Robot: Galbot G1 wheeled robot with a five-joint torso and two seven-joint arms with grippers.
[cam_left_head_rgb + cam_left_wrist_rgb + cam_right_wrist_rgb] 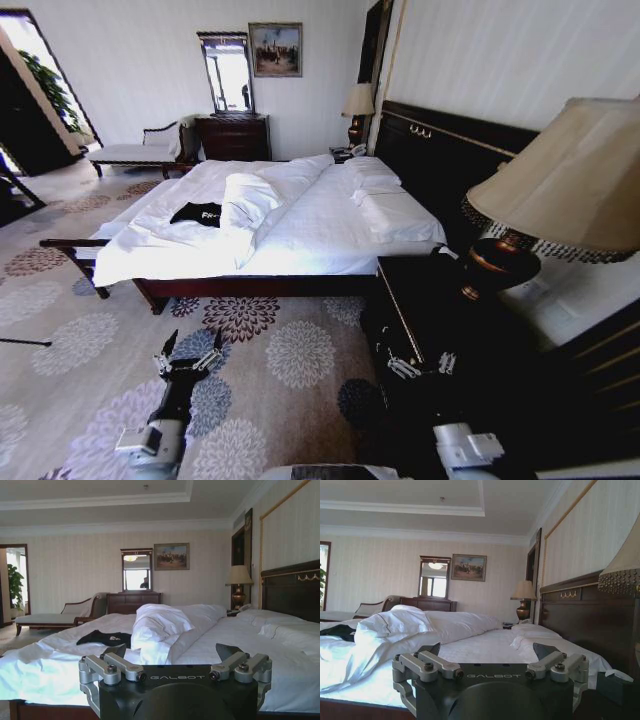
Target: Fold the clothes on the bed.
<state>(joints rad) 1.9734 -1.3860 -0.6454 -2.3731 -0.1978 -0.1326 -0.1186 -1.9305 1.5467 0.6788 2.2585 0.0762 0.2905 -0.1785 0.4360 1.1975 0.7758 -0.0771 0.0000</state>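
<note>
Left black two-finger gripper [188, 357] low over patterned carpet short of the large white-sheeted dark-framed double bed [330, 235], fingers spread, grasping nothing; right black gripper [420, 364] likewise spread and empty, over dark wooden nightstand [425, 300] beside the bed. One black short-sleeved cotton T-shirt with white lettering [197, 214] crumpled on the bed's far-left part, just beside bunched white duvet [250, 200], well apart from both grippers. Not yet within reach, folding not begun by the look of it. Risks: snagging duvet along with shirt, since touching; right arm clipping the beige fringed table lamp [560, 180] on the nightstand when driving closer. Counts: one shirt, one bed, two grippers, two lamps, several white pillows [385, 195].
</note>
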